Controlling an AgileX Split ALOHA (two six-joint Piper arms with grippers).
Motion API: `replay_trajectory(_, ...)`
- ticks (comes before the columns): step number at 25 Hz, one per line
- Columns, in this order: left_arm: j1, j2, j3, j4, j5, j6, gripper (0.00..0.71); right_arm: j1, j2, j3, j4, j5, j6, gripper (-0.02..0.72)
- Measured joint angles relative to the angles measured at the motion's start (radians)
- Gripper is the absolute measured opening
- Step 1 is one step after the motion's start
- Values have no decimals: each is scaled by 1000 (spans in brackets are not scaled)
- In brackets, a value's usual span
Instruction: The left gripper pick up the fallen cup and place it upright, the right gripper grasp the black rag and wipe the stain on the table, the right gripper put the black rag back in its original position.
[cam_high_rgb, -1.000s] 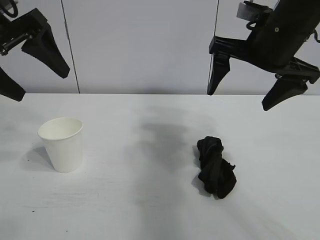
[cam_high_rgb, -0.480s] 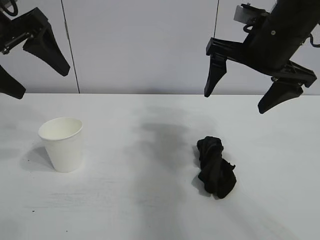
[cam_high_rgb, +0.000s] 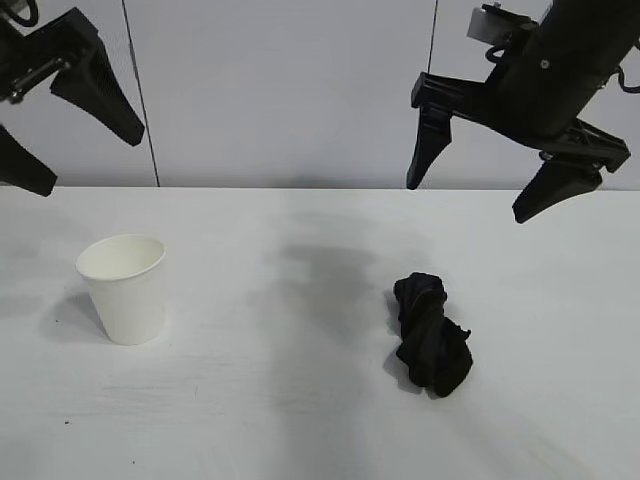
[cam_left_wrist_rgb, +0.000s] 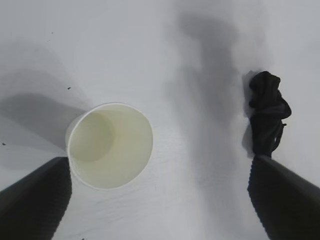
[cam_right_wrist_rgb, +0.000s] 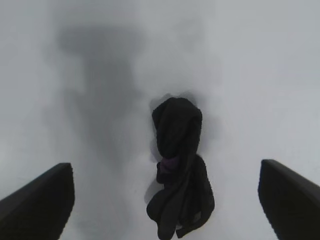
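Take the plain white tapered paper cup as your reference. It stands upright, mouth up, on the broad white tabletop, so the first step reads as done. Your left gripper, black with two long wedge fingers, hangs above the cup, clear of it, fingers spread wide and holding nothing. The lumpy twisted wad of black cloth lies on the tabletop well to the right of the cup, untouched by either tool. Your right gripper, black with tapered fingers on a wide crossbar, hovers above that rag, fingers splayed and empty. No yellowish stain shows anywhere between cup and rag in any view. On this evidence, wiping and return of the rag appear complete; nothing evidently remains.
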Motion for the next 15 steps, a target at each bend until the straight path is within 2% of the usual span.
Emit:
replay_trajectory(2, -7, 18, -1, -5, 25, 0, 690, 0, 0, 0, 0, -1, 1, 694)
replay_trajectory(8, -72, 52, -33, -10, 39, 0, 690, 0, 0, 0, 2, -2, 2, 694)
replay_trajectory(15, -105, 52, -70, -16, 58, -1, 690, 0, 0, 0, 3, 0, 3, 694)
